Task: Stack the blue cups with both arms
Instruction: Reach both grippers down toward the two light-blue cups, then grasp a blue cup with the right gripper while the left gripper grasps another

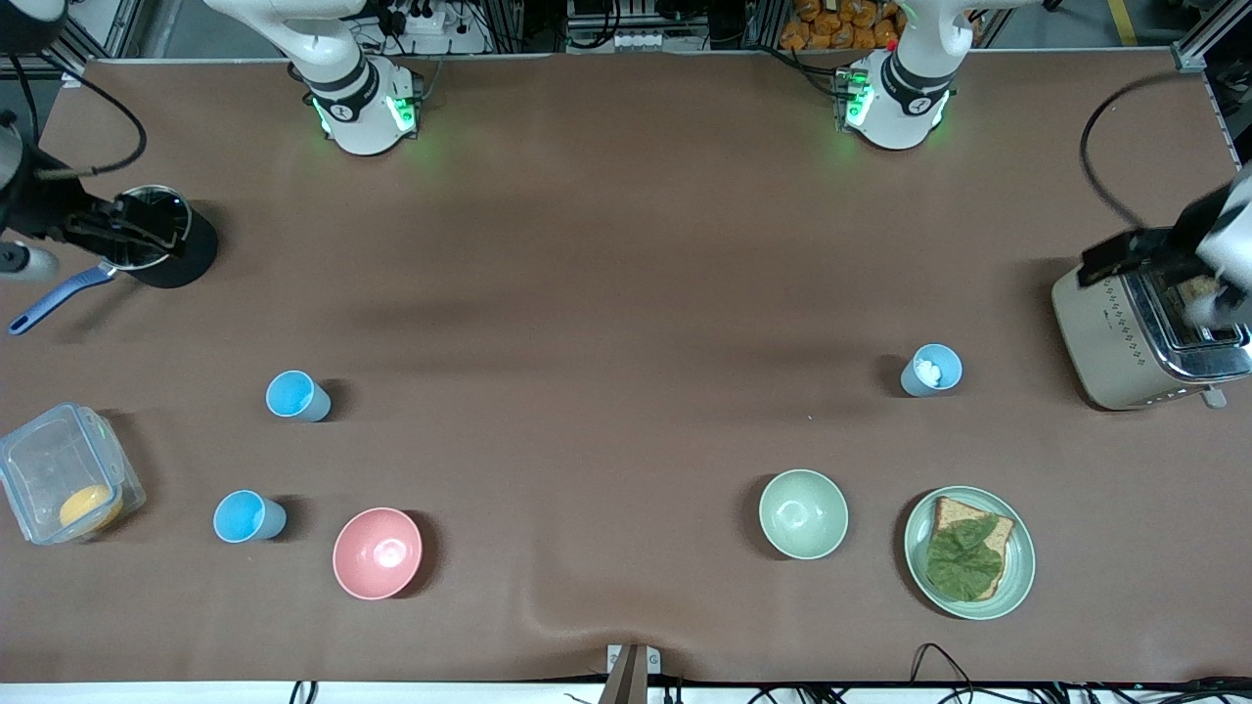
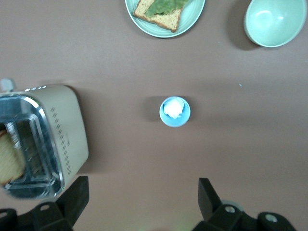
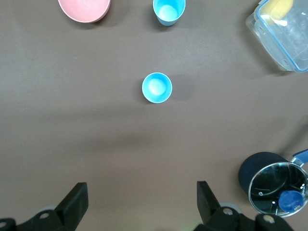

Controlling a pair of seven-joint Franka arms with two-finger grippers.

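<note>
A toaster (image 1: 1144, 332) and a lidded pot (image 1: 161, 240) flank the table's ends, while a pink bowl (image 1: 377, 553), green bowl (image 1: 803, 514), sandwich plate (image 1: 1017, 577) and plastic container (image 1: 64, 486) line its camera-side edge.

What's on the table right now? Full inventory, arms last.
empty blue cups: 2, sky-blue, upright at the right arm's end, second nearer the camera
cup with white bits: 1, pale blue, beside the toaster
pink bowl: 1, beside the nearer empty cup
green bowl: 1, pale green, beside the plate
plate: 1, pale green, holds bread with a leaf
toaster: 1, beige, left arm's end
container: 1, clear, something yellow inside
saucepan: 1, black, glass lid, blue handle
left gripper: open, over the toaster
right gripper: open, over the saucepan
</note>
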